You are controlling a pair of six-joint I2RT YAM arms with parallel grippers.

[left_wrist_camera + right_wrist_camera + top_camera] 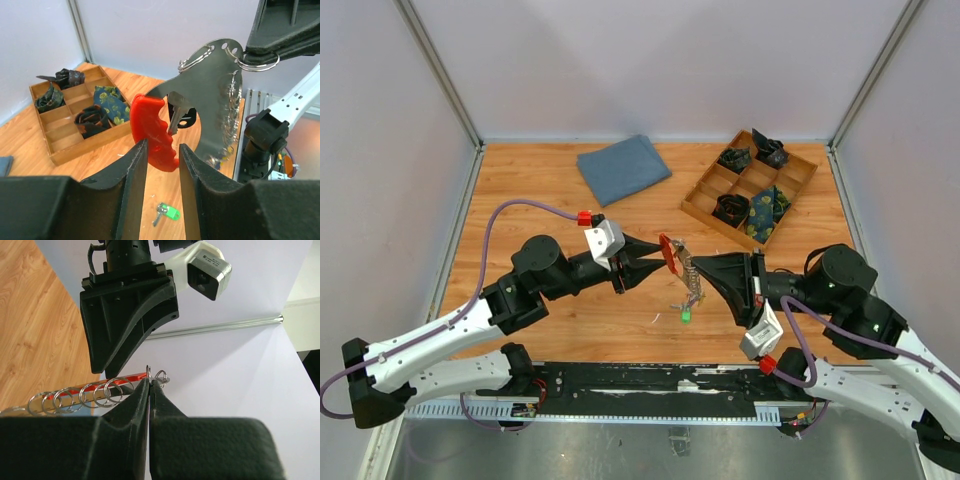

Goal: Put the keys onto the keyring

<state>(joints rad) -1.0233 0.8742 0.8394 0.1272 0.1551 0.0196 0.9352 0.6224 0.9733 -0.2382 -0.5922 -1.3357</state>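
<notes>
My left gripper (658, 255) is closing on the red curved keyring (667, 255) above the table's middle. In the left wrist view the keyring (150, 132) sits between my fingertips (139, 160). One silver key (175, 117) lies against it. Behind it is a silver plate (215, 90) with several split rings, and keys (222, 150) hang from them. They dangle below the grippers in the top view (692, 293). My right gripper (692, 268) is shut on a ring at the bunch's corner (150, 376).
A loose key with a green tag (686, 315) lies on the table under the grippers, also in the left wrist view (170, 214). A wooden compartment tray (705, 190) with rolled dark fabrics stands back right. A folded blue cloth (623, 168) lies at the back.
</notes>
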